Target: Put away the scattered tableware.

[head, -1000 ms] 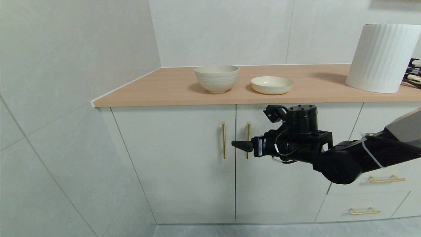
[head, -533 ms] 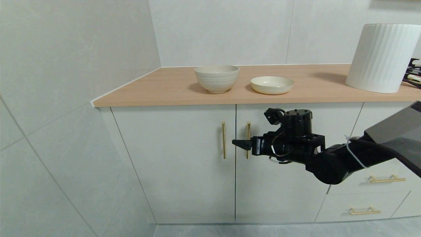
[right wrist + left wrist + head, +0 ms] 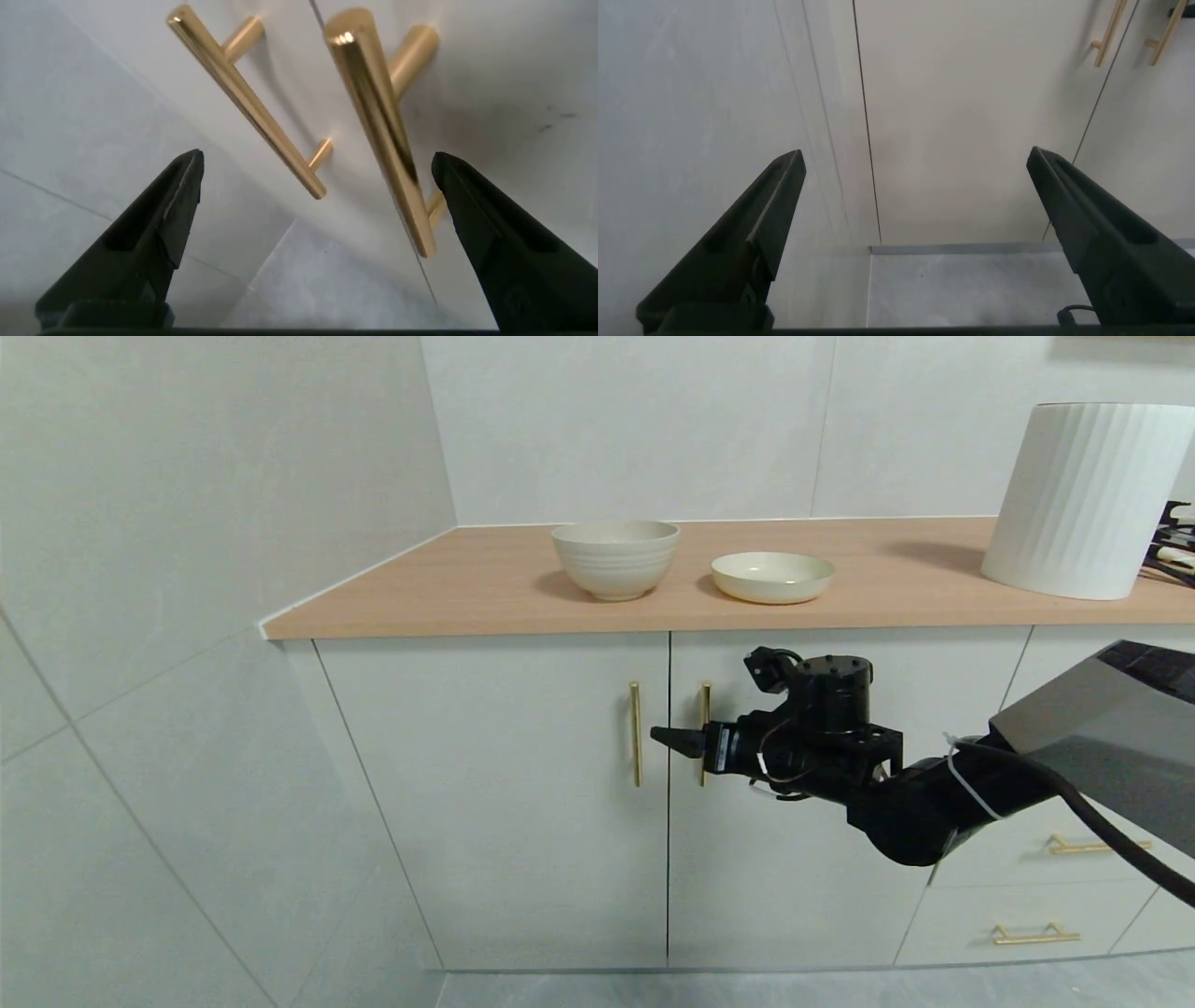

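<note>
"Wood-grain bench [image 3: 467, 602] on top, pale cabinet doors [image 3: 504, 803] beneath. What stands on it?"

"Biggest is a white ribbed container [image 3: 1088, 499] at the right end. Well apart from it, to the left, a cream bowl [image 3: 615, 558] sits upright. Just beside the bowl, on its right, is a shallow cream dish [image 3: 773, 577]. The two are near each other but not touching."

"Where along the bench?"

"Roughly above the seam between the two doors, towards the front edge."

"And the arms?"

"The right arm is held out from the right, below the bench, level with the door handles. The right claw [image 3: 677, 742] points left, its tip in front of the seam. In the right wrist view its fingers stand wide apart, with nothing gripped."

"Is it touching a handle?"

"I cannot tell. The right door's gold handle [image 3: 705, 733] is nearest the wrist camera and lies between the fingers. The left door's gold handle [image 3: 635, 733] is just beside it, a little farther off."

"The left claw?"

"The left claw [image 3: 915, 168] is spread wide too and empty. It faces the lower cabinet front where it meets the grey floor [image 3: 962, 289]."

"Anything smaller?"

"Gold drawer pulls [image 3: 1088, 845] at the lower right, and dark utensils [image 3: 1172, 555] beside the container, too small to make out."
</note>
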{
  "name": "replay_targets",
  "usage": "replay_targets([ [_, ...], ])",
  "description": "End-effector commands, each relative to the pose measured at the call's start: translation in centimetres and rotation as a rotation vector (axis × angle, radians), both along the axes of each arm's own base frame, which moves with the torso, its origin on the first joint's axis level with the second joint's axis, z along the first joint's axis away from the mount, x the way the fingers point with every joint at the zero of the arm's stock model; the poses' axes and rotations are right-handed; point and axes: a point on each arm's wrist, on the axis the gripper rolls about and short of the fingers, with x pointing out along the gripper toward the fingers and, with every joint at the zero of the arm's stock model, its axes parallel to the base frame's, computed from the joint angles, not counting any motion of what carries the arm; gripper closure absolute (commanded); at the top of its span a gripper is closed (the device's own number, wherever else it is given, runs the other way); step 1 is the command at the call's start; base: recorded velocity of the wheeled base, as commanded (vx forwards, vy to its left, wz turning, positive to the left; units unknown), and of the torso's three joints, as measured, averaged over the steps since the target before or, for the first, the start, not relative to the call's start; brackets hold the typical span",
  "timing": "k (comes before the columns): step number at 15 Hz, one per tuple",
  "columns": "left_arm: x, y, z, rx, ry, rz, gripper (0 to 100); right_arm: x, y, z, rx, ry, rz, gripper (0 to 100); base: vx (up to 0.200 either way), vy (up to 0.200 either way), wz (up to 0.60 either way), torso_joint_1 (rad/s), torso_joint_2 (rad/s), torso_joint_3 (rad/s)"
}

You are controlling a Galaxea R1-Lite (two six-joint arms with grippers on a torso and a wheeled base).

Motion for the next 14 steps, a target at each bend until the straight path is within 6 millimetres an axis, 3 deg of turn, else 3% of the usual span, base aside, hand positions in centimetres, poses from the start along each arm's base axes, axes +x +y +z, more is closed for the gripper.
replay_targets([
  [1, 0.0, 0.0, 0.0, 0.0, 0.0, -0.001, 0, -0.1, 0.1, -0.1, 0.01, 0.011, 0.004, 0, 0.0, 0.0, 0.0, 0.0, 0.0, 0.0],
  [14, 0.0, 0.0, 0.0, -0.002, 0.0, -0.001, 0, -2.2, -0.2, 1.6, 0.089, 0.073, 0.134, 0, 0.0, 0.0, 0.0, 0.0, 0.0, 0.0],
])
